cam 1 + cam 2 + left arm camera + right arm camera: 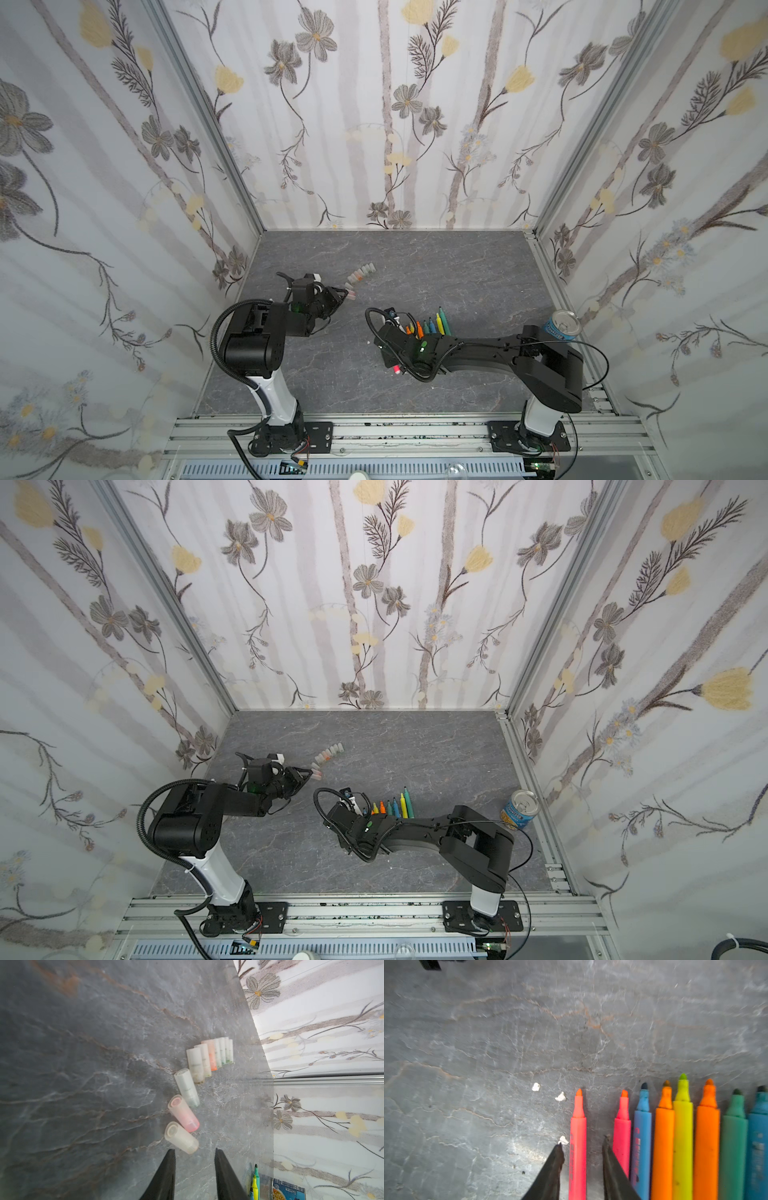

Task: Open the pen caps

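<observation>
Several translucent pen caps point(181, 1137) lie in a curved row on the grey stone-look table; one is tinted pink point(184, 1113) and one orange point(211, 1054). In both top views this row point(360, 275) point(328, 755) lies just beyond my left gripper point(343, 296). The left gripper point(194, 1152) is open and empty, its tips just short of the nearest cap. Several uncapped pens point(428, 326) point(392, 806) lie side by side. My right gripper point(582, 1145) is open, its fingers straddling the coral pen point(578, 1126) with a gap on each side.
A tin can point(563, 326) point(519, 810) stands at the right edge of the table by the frame rail. Small white scraps point(536, 1086) lie near the pen tips. Patterned walls close in the left, back and right sides.
</observation>
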Available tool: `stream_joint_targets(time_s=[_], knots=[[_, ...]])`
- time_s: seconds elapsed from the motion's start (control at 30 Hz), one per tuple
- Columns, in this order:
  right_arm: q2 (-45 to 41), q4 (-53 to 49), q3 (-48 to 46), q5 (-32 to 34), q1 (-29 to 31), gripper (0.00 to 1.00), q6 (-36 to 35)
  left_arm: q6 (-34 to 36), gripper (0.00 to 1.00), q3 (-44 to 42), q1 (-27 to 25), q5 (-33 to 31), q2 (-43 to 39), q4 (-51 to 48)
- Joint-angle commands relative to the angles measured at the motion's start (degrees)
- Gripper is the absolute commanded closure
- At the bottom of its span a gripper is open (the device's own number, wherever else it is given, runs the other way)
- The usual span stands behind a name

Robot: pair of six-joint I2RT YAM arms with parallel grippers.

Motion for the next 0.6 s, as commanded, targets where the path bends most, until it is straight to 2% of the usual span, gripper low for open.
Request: stream_joint_targets(time_s=[0.0, 0.07, 0.1, 0.13, 0.17, 0.27, 0.37, 0.47, 0.5, 0.57], knots=[[-4.4, -0.8, 1.2, 4.8, -0.8, 0.61, -4.7, 1.2, 0.63, 0.3, 0.2, 0.0, -3.8, -2.4], [-7.7, -1.2, 1.7, 6.3, -1.7, 0.57, -6.8, 2.5, 0.47, 0.9, 0.3, -1.1, -7.2, -5.4], [-9.4, -1.2, 1.9, 6.3, -2.5, 0.56, -7.9, 3.5, 0.36, 1.3, 0.3, -2.0, -9.3, -7.4], [-11.7, -1.1, 2.1, 6.0, -3.4, 0.54, -9.1, 4.8, 0.01, 1.8, 0.3, -3.4, -11.5, -9.6], [-12.9, -1.0, 2.0, 5.5, -4.5, 0.52, -9.9, 6.1, 0.00, 2.2, 0.3, -5.0, -13.3, -11.5], [-16.9, -0.9, 1.3, 5.0, -9.3, 0.31, -10.8, 10.3, 0.00, 2.8, 0.6, -11.0, -19.4, -15.7], [-22.3, 0.8, -2.4, 8.6, -15.5, 0.28, -10.7, 14.3, 0.00, 2.6, 0.9, -19.9, -25.1, -19.0], [-28.2, 8.9, -9.5, 7.7, -25.0, 0.25, -13.0, 15.9, 0.00, 0.3, 1.2, -32.3, -29.2, -19.8], [-29.8, 13.1, -12.5, 7.2, -26.9, 0.01, -16.3, 17.2, 0.00, -0.7, 1.2, -34.9, -31.1, -19.3], [-33.4, 25.7, -22.0, 9.6, -28.7, 0.00, -29.1, 23.0, 0.00, -5.5, 1.2, -36.3, -32.4, -11.2]])
